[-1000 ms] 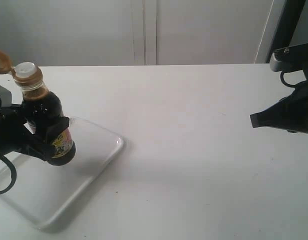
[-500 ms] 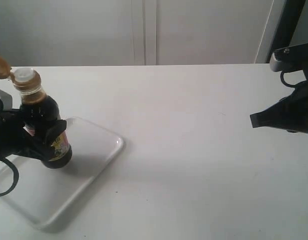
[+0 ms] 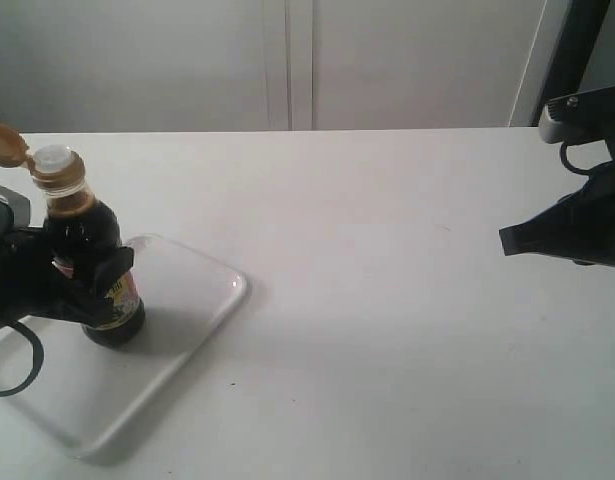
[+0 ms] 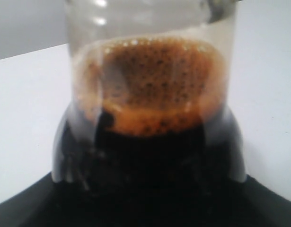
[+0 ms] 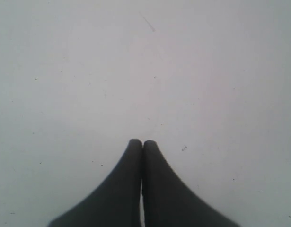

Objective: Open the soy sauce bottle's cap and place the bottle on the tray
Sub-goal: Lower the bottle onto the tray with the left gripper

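a bare lab bench: plain white table [image 3: 387, 300], blank grey wall [image 3: 137, 60].

The exterior view faces the worktop [image 3: 387, 300] from the front, slightly above. The left wrist view presses close against the bottle [image 4: 150, 118]; the right wrist view looks down on bare worktop.

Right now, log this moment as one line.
cap flipped open | left gripper holds soy sauce bottle upright on tray | right gripper shut, idle

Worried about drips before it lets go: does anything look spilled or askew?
No spill shows. The soy sauce bottle stands upright on the tray, held by the left gripper; its cap is flipped open, and foam tops the liquid.
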